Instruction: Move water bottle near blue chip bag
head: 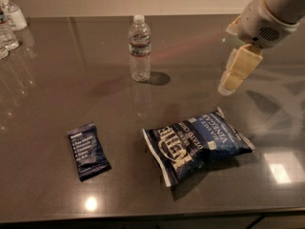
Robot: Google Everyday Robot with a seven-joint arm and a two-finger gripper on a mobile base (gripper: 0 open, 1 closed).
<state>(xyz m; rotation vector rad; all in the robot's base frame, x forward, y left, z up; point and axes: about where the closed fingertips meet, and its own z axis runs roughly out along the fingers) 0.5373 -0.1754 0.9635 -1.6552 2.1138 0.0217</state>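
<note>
The water bottle, clear and ribbed with a white cap and a dark-and-red label band, stands upright at the back middle of the dark table. The blue chip bag, dark navy with white "Kettle" lettering, lies flat at the front right. My gripper hangs from the white arm at the upper right. It is above the table, to the right of the bottle and behind the bag, touching neither.
A small flat dark blue snack-bar wrapper lies at the front left. A pump-top sanitizer bottle and other clear bottles stand at the back left corner. The table's front edge runs along the bottom.
</note>
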